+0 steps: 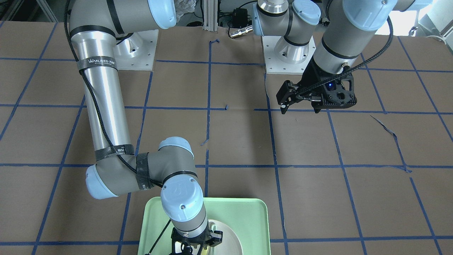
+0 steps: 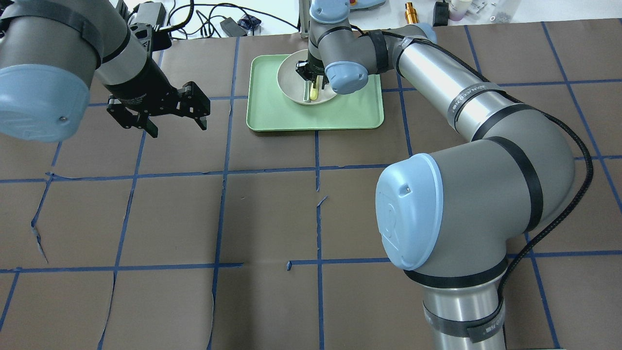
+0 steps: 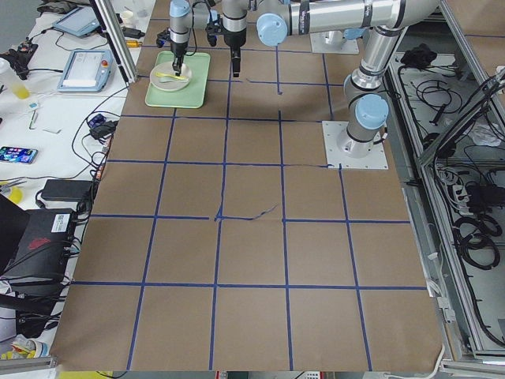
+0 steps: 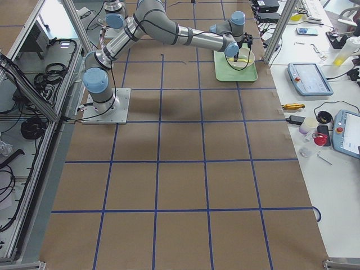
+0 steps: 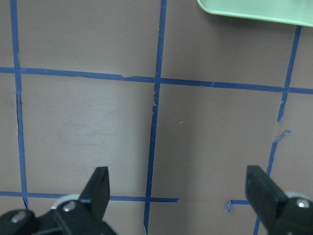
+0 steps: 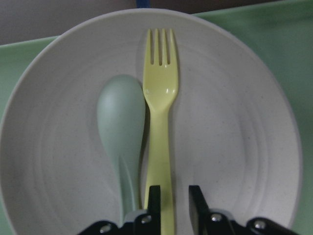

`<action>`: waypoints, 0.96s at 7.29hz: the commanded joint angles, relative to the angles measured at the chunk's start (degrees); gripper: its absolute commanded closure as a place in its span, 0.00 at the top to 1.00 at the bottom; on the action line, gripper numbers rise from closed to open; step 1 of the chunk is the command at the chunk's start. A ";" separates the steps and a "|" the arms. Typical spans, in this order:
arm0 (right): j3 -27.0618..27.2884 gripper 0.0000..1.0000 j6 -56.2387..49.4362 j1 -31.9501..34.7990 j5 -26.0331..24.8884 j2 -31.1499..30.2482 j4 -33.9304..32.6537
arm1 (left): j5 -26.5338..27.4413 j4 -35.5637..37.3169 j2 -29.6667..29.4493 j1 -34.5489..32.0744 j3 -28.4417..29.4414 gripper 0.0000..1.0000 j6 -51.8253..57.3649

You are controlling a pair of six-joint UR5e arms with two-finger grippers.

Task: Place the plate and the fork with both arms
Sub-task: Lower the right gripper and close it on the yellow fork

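The off-white plate (image 6: 234, 147) sits on the light-green tray (image 2: 272, 112) at the far middle of the table. The pale-yellow fork (image 6: 160, 122) lies flat in it, tines pointing away from the wrist camera, beside a grey-green spoon (image 6: 121, 117). My right gripper (image 6: 174, 196) points down into the plate (image 2: 291, 82), its fingers set close together on the fork's handle. The fork (image 2: 314, 92) still rests on the plate. My left gripper (image 2: 178, 129) hangs open over bare table left of the tray, with nothing between its fingers (image 5: 100, 181).
Brown paper with a blue tape grid covers the table. The right arm's elbow (image 2: 413, 214) bulks over the near right side. Cables and small gear lie beyond the far edge. A corner of the tray (image 5: 254, 10) shows in the left wrist view.
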 commanded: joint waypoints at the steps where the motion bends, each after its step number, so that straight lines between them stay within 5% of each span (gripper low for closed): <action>1: -0.45 0.38 0.01 0.00 0.09 -0.08 -0.01 | 0.00 -0.04 -0.01 -0.04 0.00 1.00 0.00; 7: -0.63 0.37 1.95 0.26 0.18 0.54 -0.09 | 0.00 0.05 -0.27 0.05 0.00 1.00 0.00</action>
